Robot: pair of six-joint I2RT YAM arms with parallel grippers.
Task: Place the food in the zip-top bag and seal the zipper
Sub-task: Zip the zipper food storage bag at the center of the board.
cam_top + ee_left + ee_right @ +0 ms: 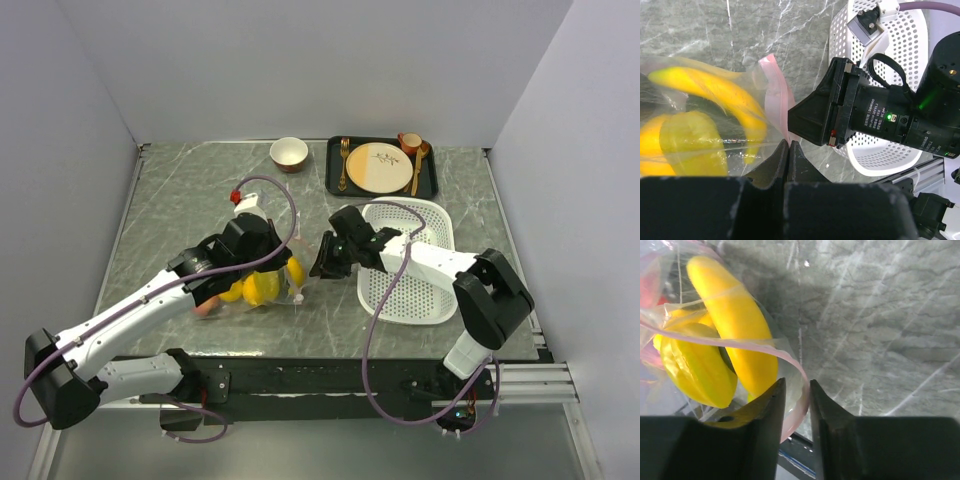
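The zip-top bag (255,290) lies left of centre on the marble table, holding the food: a yellow banana (715,92), a yellow round fruit (685,145), a yellow-green piece (700,370) and something red (650,285). The banana also shows in the right wrist view (735,315). My left gripper (789,143) is shut on the pink zipper (775,95) at the bag's right edge; it also shows in the top view (288,262). My right gripper (796,382) faces it from the right (318,265), jaws slightly apart with the zipper strip (765,346) running between them.
A white perforated basket (410,265) sits right of the bag, under my right arm. A black tray (431,185) with a beige plate and cutlery stands at the back. A small bowl (289,153) stands left of it.
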